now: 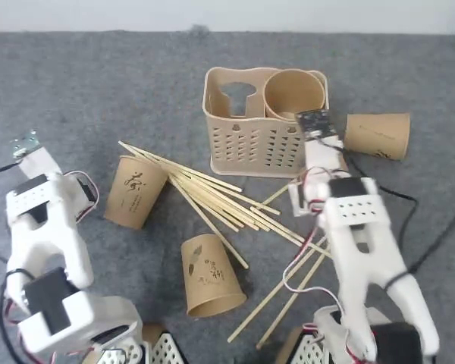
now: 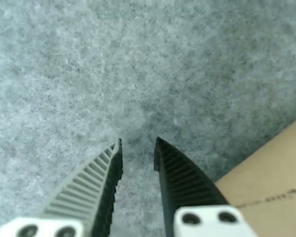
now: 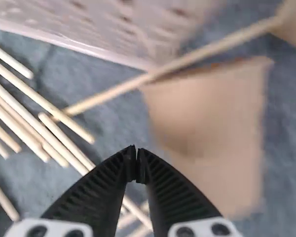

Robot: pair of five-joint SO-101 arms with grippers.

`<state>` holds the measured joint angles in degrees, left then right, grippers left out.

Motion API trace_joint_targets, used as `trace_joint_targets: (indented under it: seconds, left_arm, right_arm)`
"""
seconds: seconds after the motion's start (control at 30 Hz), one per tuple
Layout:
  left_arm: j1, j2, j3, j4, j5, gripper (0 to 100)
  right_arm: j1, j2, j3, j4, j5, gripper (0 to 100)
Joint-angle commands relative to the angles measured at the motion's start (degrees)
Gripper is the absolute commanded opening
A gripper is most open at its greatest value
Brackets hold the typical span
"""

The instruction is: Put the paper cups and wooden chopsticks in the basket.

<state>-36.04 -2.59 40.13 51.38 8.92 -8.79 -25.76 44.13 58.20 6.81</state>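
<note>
Found one paper cup (image 1: pixel 293 92) already standing in the right compartment of the basket (image 1: pixel 254 144); made out nothing in the left compartment. Counted four more lying on their sides on the grey counter (image 1: pixel 98 76): the left cup (image 1: pixel 134 191) left of the basket, the near cup (image 1: pixel 208 277) closer in, the right cup (image 1: pixel 375 135) just right of the basket, another under the right arm. Saw the chopsticks (image 1: pixel 212 199) scattered loose between them, none inside. Judged the task barely begun, with four cups and every stick left. Noted the right pincer (image 3: pixel 136 150) pressed together on nothing, low over the sticks beside the basket, and the left pincer (image 2: pixel 138 143) slightly spread over the counter beside a cup.
</note>
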Motion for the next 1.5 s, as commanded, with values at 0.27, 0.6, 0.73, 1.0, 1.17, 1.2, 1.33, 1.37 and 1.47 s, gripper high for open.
trace_joint_targets:
  seconds: [0.27,0.6,0.73,1.0,1.17,1.2,1.33,1.37,1.47]
  left_arm:
    - [0.35,0.00,-2.07,-0.97,-0.53,10]
    - [0.53,0.00,-2.07,-1.05,-0.62,10]
    - [0.62,-0.09,-2.59,-0.88,-0.62,11]
    - [-0.09,-0.09,-5.41,3.60,-2.81,11]
    - [-3.60,0.00,-19.30,15.12,0.70,11]
    - [-3.34,0.00,-22.90,18.02,0.88,11]
    - [1.32,0.00,-36.09,28.13,1.23,11]
    - [2.99,0.00,-39.08,30.15,1.23,11]
    - [8.70,0.53,-46.46,34.46,1.23,11]
  right_arm:
    - [14.64,-15.96,-4.13,12.88,11.69,0.8]
    - [20.97,-17.27,6.33,18.15,12.84,0.8]
    - [26.42,-23.16,11.34,17.54,23.03,0.8]
    - [27.82,-28.44,32.09,0.66,21.10,0.8]
    - [31.16,-28.62,34.29,-1.89,20.31,0.8]
    - [30.73,-28.79,34.81,-2.68,20.31,0.8]
    - [29.05,-28.79,35.69,-3.38,20.66,0.8]
    - [29.05,-28.79,35.78,-3.47,20.75,0.8]
    - [28.97,-28.79,35.78,-3.65,20.84,0.8]
